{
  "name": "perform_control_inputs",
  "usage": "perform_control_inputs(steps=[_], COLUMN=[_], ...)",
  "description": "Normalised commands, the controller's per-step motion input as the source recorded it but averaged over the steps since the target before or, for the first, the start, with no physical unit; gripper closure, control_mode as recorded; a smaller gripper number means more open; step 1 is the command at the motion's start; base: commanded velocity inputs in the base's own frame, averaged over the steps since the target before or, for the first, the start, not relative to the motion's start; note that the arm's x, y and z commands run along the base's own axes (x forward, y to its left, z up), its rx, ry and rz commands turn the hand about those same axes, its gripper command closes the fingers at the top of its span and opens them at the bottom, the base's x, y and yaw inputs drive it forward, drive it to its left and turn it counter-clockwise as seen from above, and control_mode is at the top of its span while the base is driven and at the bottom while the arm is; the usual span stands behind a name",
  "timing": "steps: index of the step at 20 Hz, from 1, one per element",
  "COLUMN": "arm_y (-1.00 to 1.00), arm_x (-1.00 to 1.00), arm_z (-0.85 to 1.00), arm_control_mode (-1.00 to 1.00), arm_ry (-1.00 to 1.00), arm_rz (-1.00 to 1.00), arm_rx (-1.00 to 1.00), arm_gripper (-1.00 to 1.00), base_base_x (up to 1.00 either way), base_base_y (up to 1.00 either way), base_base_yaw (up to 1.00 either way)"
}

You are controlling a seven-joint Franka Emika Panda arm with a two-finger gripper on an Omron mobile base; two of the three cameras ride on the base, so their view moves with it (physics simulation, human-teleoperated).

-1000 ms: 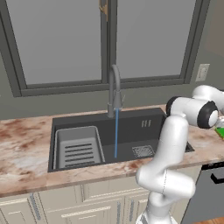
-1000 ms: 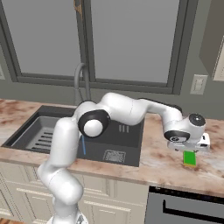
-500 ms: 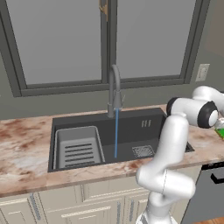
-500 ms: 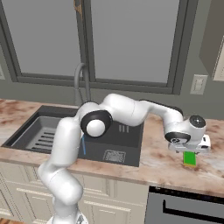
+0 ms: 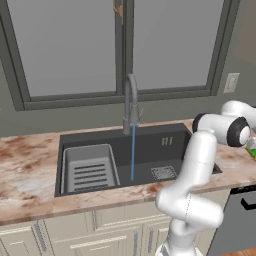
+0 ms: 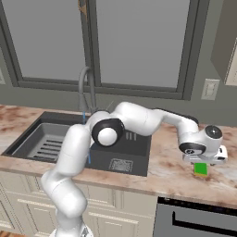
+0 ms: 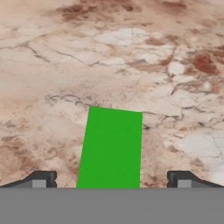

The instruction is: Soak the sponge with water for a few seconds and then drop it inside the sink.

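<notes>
Looking over the right base view, I see one mottled pink-and-brown stone counter (image 6: 171, 173) running across the frame, veined like marble in my hand view. Set into it at centre left is one dark grey rectangular sink (image 6: 139, 152) with flat matte walls, one lighter grey slotted rack (image 6: 44, 141) in its left part and one square metal drain grate (image 6: 121, 165) on its floor. One tall grey gooseneck faucet (image 6: 85, 90) curves above it, and one thin, straight, translucent blue stream of water (image 5: 132, 152) falls from the spout to the basin floor in the left base view.

At lower right of the right base view, the gripper (image 6: 202, 163) hangs just over one sponge (image 6: 201, 169), a small flat-topped bright green block lying on the counter well apart from the sink. In my hand view the sponge (image 7: 111, 148) sits between the two dark fingertips (image 7: 41, 179), which stand spread wide and clear of its sides.
</notes>
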Motion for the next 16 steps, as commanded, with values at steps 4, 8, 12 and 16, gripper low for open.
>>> perform_control_inputs(steps=[4,8,12,16], arm_y=[-0.05,0.00,0.08,0.17], arm_x=[0.00,0.00,0.00,0.00], arm_z=[0.00,0.00,-0.01,-0.05], arm_control_mode=[-1.00,-1.00,-1.00,-1.00], arm_ry=[0.00,0.02,0.02,0.01], arm_rz=[0.01,0.00,0.00,0.00], arm_rx=[0.00,0.00,0.00,0.00], arm_gripper=[-1.00,-1.00,-1.00,-1.00], base_base_x=[0.00,0.00,0.00,0.00], base_base_y=[0.00,0.00,0.00,0.00], base_base_yaw=[0.00,0.00,0.00,0.00])
